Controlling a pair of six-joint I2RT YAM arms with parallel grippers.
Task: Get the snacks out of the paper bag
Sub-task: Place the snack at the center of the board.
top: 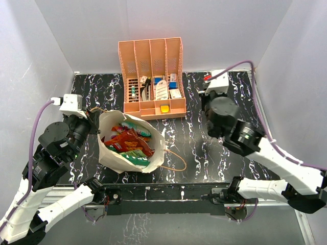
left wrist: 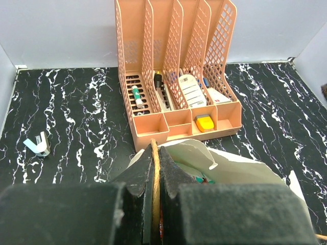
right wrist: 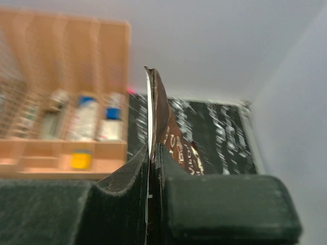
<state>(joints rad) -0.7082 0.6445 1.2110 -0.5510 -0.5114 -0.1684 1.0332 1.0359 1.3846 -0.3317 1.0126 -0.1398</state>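
Observation:
The off-white paper bag stands open at the left of the table, with several snacks in it: red packets, a green one and a teal-white one. My left gripper is at the bag's far-left rim. In the left wrist view it is shut on the bag's cord handle, with the bag's rim just beyond. My right gripper is mostly hidden under its wrist. In the right wrist view it is shut on a dark brown glossy packet held upright.
The peach slotted organizer with small boxes and bottles stands at the back centre, also in the left wrist view. The bag's other cord handle lies on the table to its right. A small white clip lies far left. White walls enclose the table.

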